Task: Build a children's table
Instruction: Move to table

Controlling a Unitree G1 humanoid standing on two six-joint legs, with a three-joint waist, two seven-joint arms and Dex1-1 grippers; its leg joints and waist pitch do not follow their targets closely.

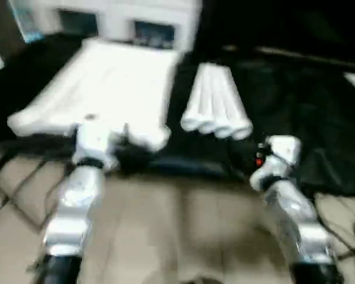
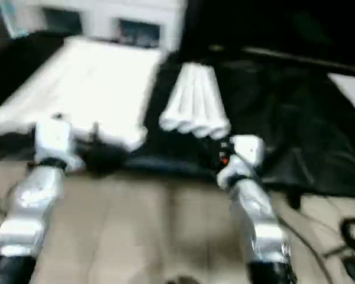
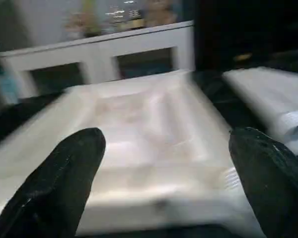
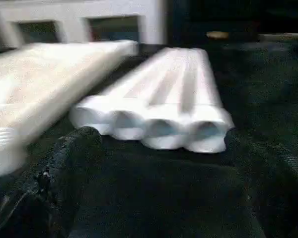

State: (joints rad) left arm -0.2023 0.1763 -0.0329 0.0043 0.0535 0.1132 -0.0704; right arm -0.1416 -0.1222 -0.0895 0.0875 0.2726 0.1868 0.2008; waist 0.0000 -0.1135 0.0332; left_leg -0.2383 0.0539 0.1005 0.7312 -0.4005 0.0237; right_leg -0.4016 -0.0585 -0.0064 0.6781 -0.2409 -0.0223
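The children's table lies in parts on a black cloth. Its white top [image 1: 106, 89] rests ribbed side up at the left, and several white tapered legs [image 1: 216, 100] lie side by side just right of it, hollow ends towards me. My left gripper [image 3: 166, 136] is open, its black fingers [image 3: 64, 183] spread before the near edge of the top [image 3: 149, 148] with nothing between them. My right gripper [image 4: 161, 136] is also open and holds nothing, just short of the legs' near ends [image 4: 154, 124].
A white cabinet with glass doors [image 1: 115, 18] stands behind the top. The black cloth [image 1: 296, 106] spreads far to the right. Tan floor tiles [image 1: 177, 225] lie under my forearms, and dark cables [image 1: 349, 236] trail at the near right.
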